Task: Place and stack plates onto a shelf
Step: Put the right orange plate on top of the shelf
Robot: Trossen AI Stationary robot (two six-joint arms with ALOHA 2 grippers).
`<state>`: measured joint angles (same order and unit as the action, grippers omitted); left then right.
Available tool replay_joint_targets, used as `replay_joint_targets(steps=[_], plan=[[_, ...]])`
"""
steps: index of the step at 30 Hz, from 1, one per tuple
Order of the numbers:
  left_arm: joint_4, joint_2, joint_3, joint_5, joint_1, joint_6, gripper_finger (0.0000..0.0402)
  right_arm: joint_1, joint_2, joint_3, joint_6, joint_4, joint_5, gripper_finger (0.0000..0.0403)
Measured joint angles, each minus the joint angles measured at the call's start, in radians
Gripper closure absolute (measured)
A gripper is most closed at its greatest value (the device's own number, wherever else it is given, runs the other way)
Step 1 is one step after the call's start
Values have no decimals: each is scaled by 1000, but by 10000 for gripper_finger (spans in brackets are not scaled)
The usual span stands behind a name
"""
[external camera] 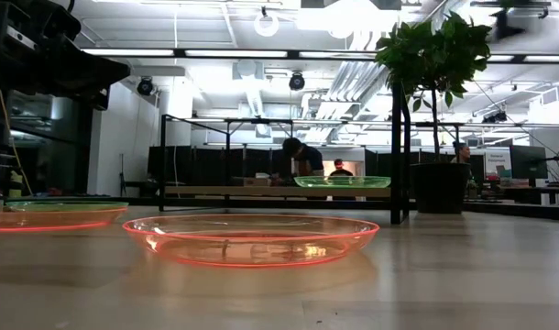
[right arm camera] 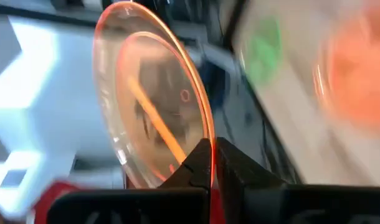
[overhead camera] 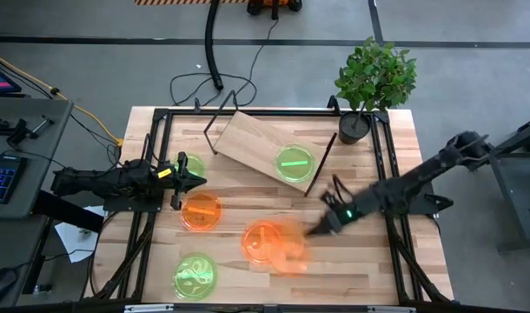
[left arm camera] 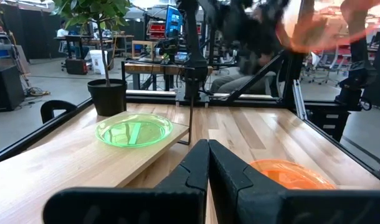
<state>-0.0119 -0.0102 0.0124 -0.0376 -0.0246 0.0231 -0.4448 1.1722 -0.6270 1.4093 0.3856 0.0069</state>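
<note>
3 orange plates (overhead camera: 202,211), 3 green plates (overhead camera: 294,163)

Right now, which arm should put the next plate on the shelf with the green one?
Right. The right gripper is shut on an orange plate, lifted off the table near the shelf, where one green plate sits. The left gripper is shut and empty, at the table's left side.

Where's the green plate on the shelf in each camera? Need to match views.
High: green plate on the shelf, right of centre.
Low: plate right of centre, far back.
Left wrist: plate left of centre.
Right wrist: maybe the blurred green patch past the right pincer's orange plate.
Landmark: potted plant beside the shelf.
</note>
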Motion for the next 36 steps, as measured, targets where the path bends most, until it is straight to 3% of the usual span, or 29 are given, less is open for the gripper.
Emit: replay_joint_targets(steps=[8, 16, 27, 36], plan=[[0, 0, 0, 0, 0, 0, 401, 419, 35, -423, -383, -397, -45, 403], [0, 0, 0, 0, 0, 0, 401, 711, 265, -746, -659, -711, -70, 403], [0, 0, 0, 0, 0, 0, 401, 844, 697, -1002, -811, -926, -90, 403], [0, 0, 0, 0, 0, 0, 401, 876, 837, -1042, -834, -966, -90, 403]])
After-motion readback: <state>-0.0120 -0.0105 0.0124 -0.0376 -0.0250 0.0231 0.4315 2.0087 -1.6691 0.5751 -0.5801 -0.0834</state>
